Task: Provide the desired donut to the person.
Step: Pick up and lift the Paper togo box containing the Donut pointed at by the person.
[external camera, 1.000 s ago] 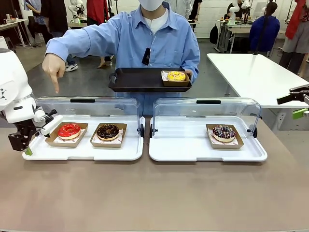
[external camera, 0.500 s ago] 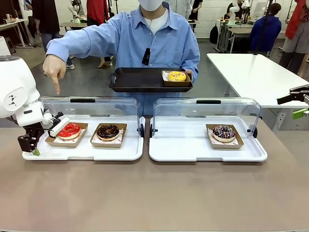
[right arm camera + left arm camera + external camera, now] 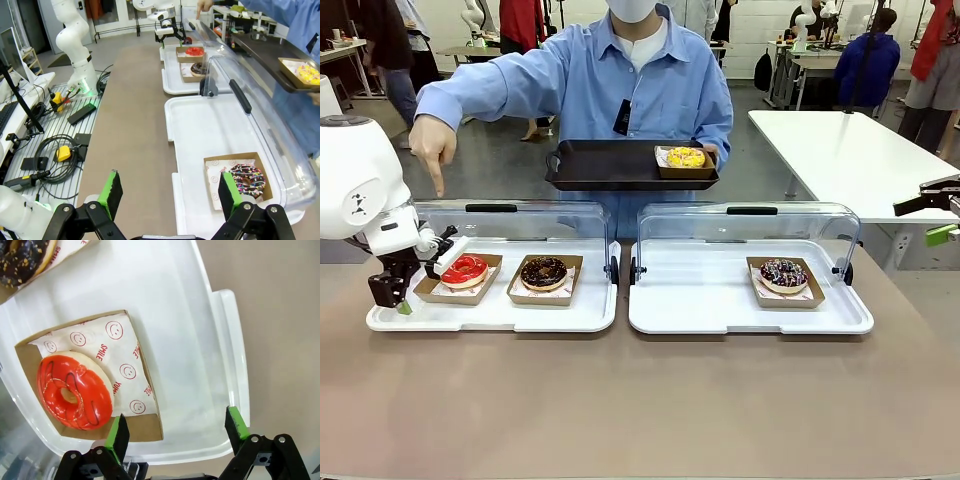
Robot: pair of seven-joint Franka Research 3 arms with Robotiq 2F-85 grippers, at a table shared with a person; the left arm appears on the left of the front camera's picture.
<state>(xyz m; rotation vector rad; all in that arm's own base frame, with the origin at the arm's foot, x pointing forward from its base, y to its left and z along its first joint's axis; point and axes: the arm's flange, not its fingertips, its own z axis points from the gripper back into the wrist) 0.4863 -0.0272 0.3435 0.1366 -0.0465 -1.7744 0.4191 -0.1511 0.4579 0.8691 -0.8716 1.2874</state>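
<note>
The person in a light blue shirt holds a black tray carrying a yellow donut and points a finger down over the left case. Below it, a red-glazed donut lies in a cardboard box on smiley paper. My left gripper hangs open just beside that box, over the white tray's bare corner, and one finger is near the box's edge. My right gripper is open and empty, above the table's right end.
A chocolate donut sits next to the red one. A sprinkled donut lies on the right white tray. Both clear lids stand raised behind the trays. A second white table is at the far right.
My left arm has moved right and slightly down, bringing its open gripper closer to the red donut's box. The person's pointing hand and tray have stayed put.
</note>
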